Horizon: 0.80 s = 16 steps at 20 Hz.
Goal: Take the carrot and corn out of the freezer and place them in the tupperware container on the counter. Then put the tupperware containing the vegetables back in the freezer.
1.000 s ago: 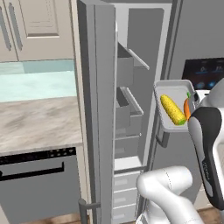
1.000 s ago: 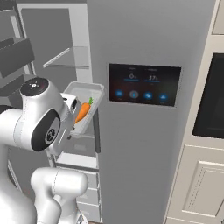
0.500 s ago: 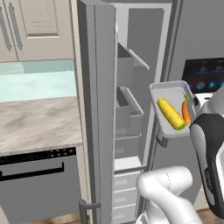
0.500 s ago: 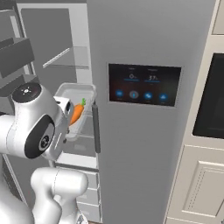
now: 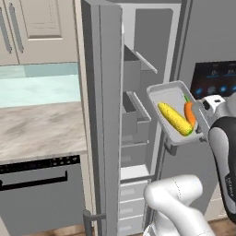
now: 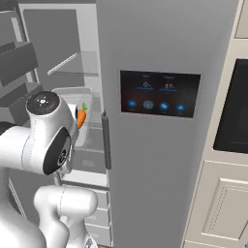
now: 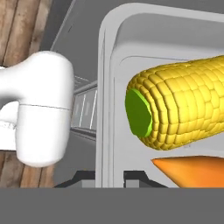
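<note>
With corn (image 5: 175, 119) and carrot (image 5: 189, 113) lying in the tub (image 5: 162, 91), fingers clamped on its near rim before the open freezer (image 5: 138, 60), the return step is under way; next, ease it onto a shelf.

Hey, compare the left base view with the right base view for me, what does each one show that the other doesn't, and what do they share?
Left base view alone: the corn lying beside the carrot in the tupperware container, the marbled counter over a dark dishwasher front, and the open freezer door's inner side.

Right base view alone: the fridge's dark display panel seen in full, the door handle, and an oven front at the right edge.

Both: the open freezer, the lifted container with the carrot, and the white arm.
</note>
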Tool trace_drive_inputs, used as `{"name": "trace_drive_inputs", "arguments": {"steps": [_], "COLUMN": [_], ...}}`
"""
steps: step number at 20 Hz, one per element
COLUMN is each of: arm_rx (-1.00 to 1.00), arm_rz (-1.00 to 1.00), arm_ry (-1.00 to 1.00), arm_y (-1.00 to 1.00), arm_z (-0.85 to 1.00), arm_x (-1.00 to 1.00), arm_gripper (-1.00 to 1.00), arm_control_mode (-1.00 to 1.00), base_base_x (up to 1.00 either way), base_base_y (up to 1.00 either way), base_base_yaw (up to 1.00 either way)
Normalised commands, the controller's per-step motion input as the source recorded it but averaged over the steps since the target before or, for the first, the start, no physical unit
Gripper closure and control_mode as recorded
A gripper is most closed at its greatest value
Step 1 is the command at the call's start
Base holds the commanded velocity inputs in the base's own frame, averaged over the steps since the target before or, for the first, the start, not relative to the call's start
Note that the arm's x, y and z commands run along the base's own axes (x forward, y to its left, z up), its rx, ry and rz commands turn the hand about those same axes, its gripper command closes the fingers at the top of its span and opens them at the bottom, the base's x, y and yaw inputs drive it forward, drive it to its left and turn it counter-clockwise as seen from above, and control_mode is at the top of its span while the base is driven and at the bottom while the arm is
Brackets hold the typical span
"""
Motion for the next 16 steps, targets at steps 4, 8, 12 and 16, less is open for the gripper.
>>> {"name": "trace_drive_inputs", "arguments": {"steps": [4,8,12,16], "arm_rx": [0.0,-0.01,-0.03,-0.01], "arm_rz": [0.0,0.0,0.0,0.01], "arm_ry": [0.0,-0.01,0.01,0.03], "arm_y": [0.1,0.18,0.3,0.34], "arm_z": [0.41,0.0,-0.32,-0.35], "arm_x": [0.29,0.52,0.59,0.58], "arm_gripper": [1.0,1.0,1.0,1.0], "arm_control_mode": [-1.0,-1.0,-1.0,-1.0], "base_base_x": [0.0,0.0,0.0,0.0], "base_base_y": [0.0,0.0,0.0,0.0], "base_base_yaw": [0.0,0.0,0.0,0.0]}}
